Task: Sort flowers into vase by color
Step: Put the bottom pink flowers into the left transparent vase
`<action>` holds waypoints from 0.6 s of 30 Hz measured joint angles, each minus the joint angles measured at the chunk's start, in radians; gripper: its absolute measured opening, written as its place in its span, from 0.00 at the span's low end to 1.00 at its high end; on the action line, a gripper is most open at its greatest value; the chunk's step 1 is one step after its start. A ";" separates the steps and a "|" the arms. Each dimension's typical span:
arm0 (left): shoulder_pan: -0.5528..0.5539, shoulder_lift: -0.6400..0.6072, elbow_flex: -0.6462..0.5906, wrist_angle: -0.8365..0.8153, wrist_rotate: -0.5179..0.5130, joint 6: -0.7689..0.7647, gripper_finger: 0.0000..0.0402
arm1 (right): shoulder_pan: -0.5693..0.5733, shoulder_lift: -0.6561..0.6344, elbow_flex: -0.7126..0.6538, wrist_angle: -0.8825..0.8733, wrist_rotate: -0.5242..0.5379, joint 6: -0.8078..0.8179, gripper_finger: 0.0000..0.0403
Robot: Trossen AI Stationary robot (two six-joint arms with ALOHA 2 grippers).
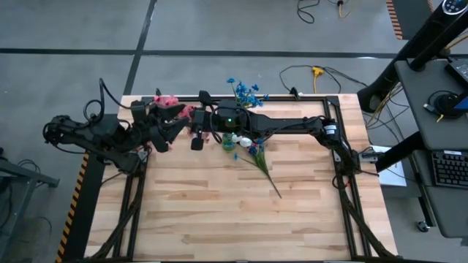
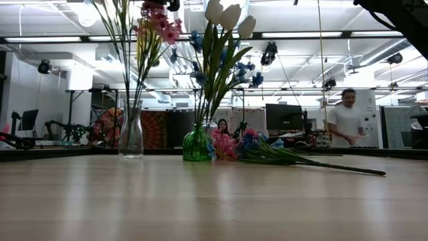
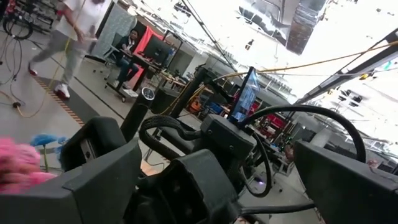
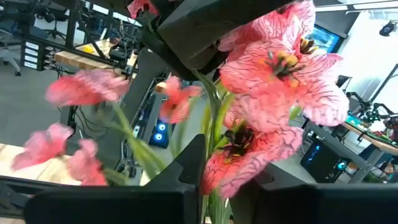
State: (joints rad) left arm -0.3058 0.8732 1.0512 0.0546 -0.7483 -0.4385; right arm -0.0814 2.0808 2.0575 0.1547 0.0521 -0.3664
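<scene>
A pale butcher-block wooden table [image 1: 219,212] fills the lower middle of the high view, edged by a black frame. Standing on it toward its upper edge are a clear glass vase [image 2: 131,134] and, right of it in the low view, a green glass vase [image 2: 196,144]. Just right of the green vase, loose flowers [image 2: 267,152] lie flat on the wood, long stems trailing toward the right.
</scene>
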 joint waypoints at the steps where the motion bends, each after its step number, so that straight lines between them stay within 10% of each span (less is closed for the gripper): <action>1: 0.000 -0.004 0.000 -0.009 0.000 0.000 1.00 | 0.000 0.000 0.000 0.000 0.000 0.000 0.09; 18: 0.000 -0.056 0.000 -0.161 0.000 -0.029 1.00 | -0.001 0.000 0.000 -0.023 0.000 -0.012 0.03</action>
State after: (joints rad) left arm -0.3058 0.8172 1.0512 -0.1068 -0.7483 -0.4678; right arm -0.0825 2.0808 2.0571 0.1319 0.0517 -0.3782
